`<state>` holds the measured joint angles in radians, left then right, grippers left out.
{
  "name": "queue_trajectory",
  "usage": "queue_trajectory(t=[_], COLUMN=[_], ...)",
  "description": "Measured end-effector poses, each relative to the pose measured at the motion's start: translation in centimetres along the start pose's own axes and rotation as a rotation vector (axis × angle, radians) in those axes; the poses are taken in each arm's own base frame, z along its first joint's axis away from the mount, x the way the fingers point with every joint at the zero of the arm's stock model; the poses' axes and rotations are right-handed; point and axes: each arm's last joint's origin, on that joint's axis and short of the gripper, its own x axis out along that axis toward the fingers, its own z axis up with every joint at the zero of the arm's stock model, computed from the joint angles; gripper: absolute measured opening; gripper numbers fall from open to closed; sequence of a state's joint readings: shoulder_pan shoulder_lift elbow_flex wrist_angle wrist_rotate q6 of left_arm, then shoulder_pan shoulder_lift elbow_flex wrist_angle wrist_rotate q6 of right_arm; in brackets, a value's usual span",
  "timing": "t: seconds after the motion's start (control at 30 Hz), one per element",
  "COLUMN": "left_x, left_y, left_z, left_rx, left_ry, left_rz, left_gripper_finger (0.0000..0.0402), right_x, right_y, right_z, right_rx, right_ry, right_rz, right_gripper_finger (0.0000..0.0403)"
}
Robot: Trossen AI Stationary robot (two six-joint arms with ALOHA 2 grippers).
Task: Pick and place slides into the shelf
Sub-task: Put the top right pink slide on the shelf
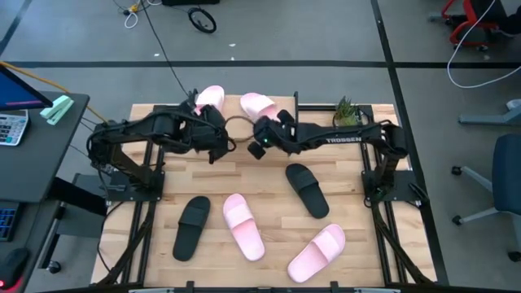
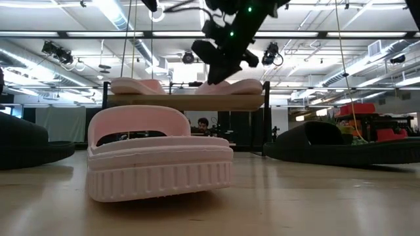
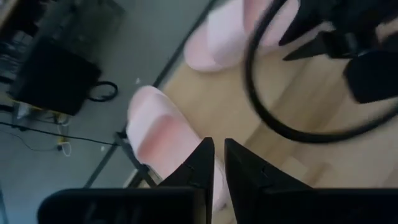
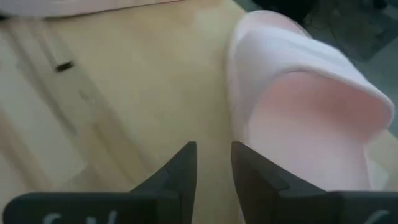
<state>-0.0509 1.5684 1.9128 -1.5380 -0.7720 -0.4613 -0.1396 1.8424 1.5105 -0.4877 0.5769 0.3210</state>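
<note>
Two light pink slides [image 1: 210, 98] [image 1: 257, 103] lie side by side on the shelf's plank top [image 2: 190, 101] at the table's far edge. They also show in the low view [image 2: 138, 85] [image 2: 236, 86]. My left gripper [image 1: 218, 140] hovers by the left one [image 3: 155, 134], fingers shut and empty [image 3: 217, 163]. My right gripper [image 1: 260, 143] hovers by the right one [image 4: 311, 112], a narrow gap between its fingers [image 4: 214, 168], holding nothing. Two black slides [image 1: 193, 228] [image 1: 307, 189] and two pink slides [image 1: 244, 226] [image 1: 317, 252] lie on their soles on the table.
A small green plant [image 1: 346, 110] stands at the table's far right, beside the shelf. A dark cable loop [image 1: 236, 126] hangs between the two grippers. The nearest pink slide [image 2: 157, 154] fills the low view's foreground. A person [image 2: 203, 123] shows far behind the shelf.
</note>
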Motion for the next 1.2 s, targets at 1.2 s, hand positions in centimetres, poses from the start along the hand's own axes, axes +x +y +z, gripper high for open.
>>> queue_trajectory(t=[1.2], left_x=[18.3], left_y=[-6.1], left_z=[-1.8], left_rx=[-0.168], left_ry=[-0.408], left_rz=[-0.154], left_gripper_finger=[0.0168], right_x=[-16.9], right_y=[-13.1], right_z=[-5.5], right_rx=[0.034], right_ry=[-0.081], right_rz=[-0.414], right_gripper_finger=[0.0098])
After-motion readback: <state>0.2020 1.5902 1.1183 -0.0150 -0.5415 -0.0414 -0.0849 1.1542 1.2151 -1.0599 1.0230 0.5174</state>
